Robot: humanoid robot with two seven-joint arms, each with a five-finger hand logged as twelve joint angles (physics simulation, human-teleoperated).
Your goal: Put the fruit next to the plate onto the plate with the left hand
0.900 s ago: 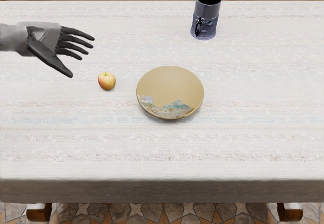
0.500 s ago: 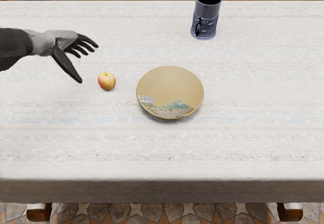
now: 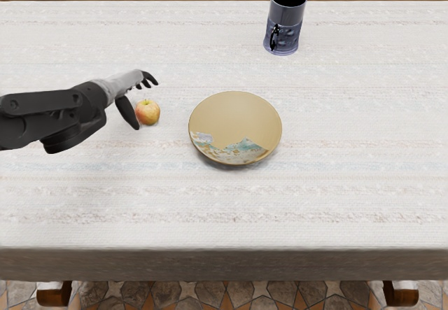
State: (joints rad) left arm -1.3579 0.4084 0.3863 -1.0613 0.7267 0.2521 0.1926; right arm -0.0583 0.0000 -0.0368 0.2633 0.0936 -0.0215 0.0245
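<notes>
A small red-yellow apple (image 3: 148, 112) rests on the white tablecloth, a short way left of a tan plate (image 3: 235, 127) with a painted pattern along its near edge. My left hand (image 3: 137, 94) reaches in from the left edge and hovers right beside the apple. Its thumb hangs down just left of the fruit and its fingers (image 3: 148, 81) spread above and behind it. The hand is open and holds nothing. The right arm does not show.
A dark blue mug (image 3: 285, 22) stands upright at the back of the table (image 3: 336, 184), right of centre and well away from the plate. The table's near edge runs across the bottom of the view.
My left arm has dropped lower and swung right toward the apple, the hand closing the gap until it sits right beside the fruit. Apple, plate and mug have not moved.
</notes>
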